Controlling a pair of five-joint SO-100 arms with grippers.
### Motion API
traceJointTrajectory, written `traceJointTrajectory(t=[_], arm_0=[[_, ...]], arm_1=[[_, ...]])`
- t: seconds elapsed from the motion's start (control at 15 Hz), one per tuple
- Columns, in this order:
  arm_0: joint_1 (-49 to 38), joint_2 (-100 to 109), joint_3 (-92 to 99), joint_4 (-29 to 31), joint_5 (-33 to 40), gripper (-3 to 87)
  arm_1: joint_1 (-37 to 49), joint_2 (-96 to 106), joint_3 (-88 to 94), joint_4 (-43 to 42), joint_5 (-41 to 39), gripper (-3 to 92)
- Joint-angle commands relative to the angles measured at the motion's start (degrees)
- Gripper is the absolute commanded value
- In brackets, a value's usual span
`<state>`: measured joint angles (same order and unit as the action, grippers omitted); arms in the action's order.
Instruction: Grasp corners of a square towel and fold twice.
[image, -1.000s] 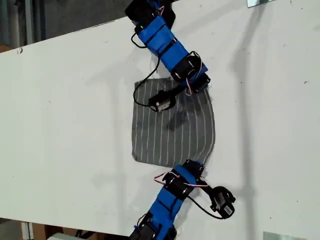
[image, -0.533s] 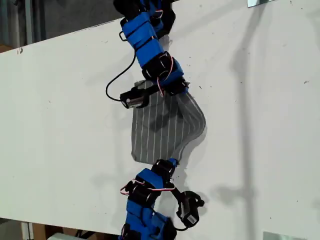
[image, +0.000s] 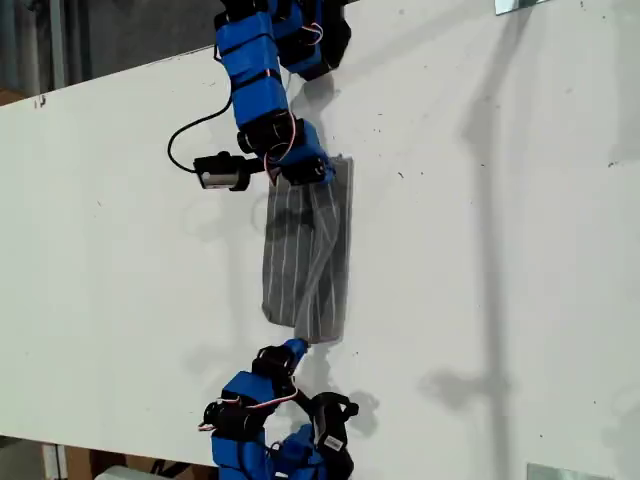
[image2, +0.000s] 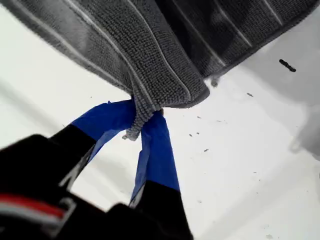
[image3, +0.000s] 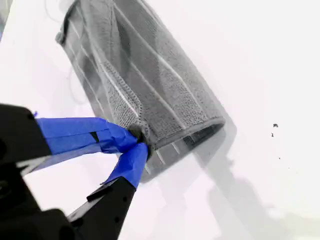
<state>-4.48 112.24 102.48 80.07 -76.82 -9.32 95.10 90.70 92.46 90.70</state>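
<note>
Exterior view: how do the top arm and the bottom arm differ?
The top arm reaches well onto the table; the bottom arm is bunched at the table's edge. The top arm's camera juts toward the view's left, the bottom arm's toward the right. The top claw and bottom claw both pinch the square towel at opposite ends.

Blue-and-black arms (image: 262, 95), black cables, seemingly blue-taped fingers (image2: 157, 150).

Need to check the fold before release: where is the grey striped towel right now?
The grey striped towel lies half folded near the middle of the white table in the exterior view, stretched between my two blue grippers, which pinch its near and far ends.
</note>
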Motion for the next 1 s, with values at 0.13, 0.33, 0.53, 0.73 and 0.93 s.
traceJointTrajectory(t=[0.13,0.33,0.53,0.73,0.93], arm_0=[[-5.9,3.4,4.3,-2.9,2.4,-0.3],[-9.8,1.1,2.4,-3.3,5.8,-0.3],[-14.3,-7.2,-2.5,-4.7,10.5,-0.3],[-16.3,-17.1,-10.0,-4.0,13.2,-0.3],[-15.4,-19.6,-10.9,-4.1,12.6,-0.3]], arm_1=[[8.7,8.8,6.3,-1.6,-2.9,-0.1],[15.7,16.0,16.6,-5.2,-6.3,-0.1],[22.9,21.4,25.6,-8.8,-10.6,-0.1],[25.0,21.4,29.3,-10.7,-12.5,-0.1],[21.9,21.6,33.4,-14.2,-12.0,-0.1]])
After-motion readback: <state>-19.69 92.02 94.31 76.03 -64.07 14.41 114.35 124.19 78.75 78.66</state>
